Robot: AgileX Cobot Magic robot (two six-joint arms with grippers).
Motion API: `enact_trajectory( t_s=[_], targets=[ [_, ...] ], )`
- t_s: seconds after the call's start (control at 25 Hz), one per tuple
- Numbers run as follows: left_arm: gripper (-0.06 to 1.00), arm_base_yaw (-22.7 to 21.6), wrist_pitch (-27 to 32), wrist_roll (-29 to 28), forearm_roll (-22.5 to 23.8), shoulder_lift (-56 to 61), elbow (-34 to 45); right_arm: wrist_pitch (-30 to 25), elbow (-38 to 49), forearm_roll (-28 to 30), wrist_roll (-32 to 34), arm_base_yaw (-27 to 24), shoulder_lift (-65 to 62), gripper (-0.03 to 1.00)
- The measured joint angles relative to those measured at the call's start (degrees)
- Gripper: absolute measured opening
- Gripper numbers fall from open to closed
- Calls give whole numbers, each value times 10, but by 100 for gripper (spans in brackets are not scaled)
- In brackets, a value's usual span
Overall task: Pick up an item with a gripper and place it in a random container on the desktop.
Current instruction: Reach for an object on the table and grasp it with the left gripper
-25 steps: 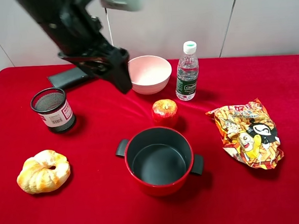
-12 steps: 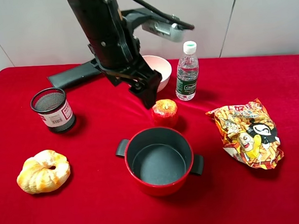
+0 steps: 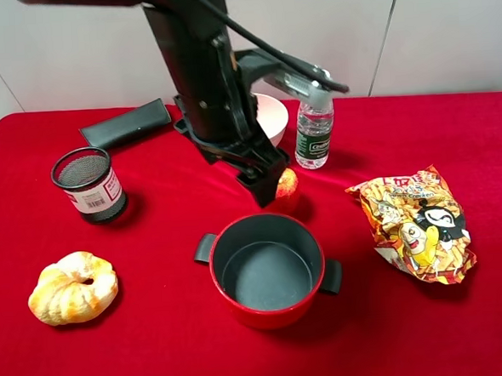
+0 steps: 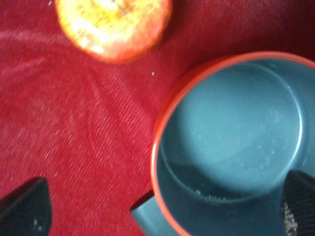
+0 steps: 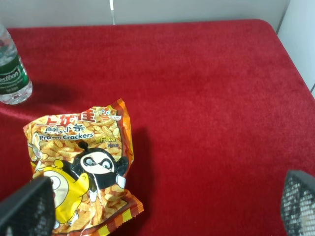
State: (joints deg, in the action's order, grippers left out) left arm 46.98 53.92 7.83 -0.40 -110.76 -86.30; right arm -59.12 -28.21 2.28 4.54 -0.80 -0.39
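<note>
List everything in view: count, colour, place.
apple: 1, red-yellow, centre, just behind the pot, partly covered
pot: 1, red outside, dark grey inside, empty, front centre
bowl: 1, pale pink, back centre, partly covered
bottle: 1, clear with green label, right of the bowl
mesh cup: 1, black, left
bread roll: 1, golden, front left
snack bag: 1, orange-yellow, right
black slab: 1, back left, cannot tell what it is
cloth: 1, red, covers the table
left hand: 1, black, open, at the apple's left side
right hand: 1, black, open, in front of the snack bag, seen only in its wrist view
</note>
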Motion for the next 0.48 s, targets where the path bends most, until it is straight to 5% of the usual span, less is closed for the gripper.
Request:
enact_trajectory(
  t_s=[0.48],
  targets=[
    [91,6,-38,-7,18,-44,-2,0,0,0,0,0,0,69]
  ],
)
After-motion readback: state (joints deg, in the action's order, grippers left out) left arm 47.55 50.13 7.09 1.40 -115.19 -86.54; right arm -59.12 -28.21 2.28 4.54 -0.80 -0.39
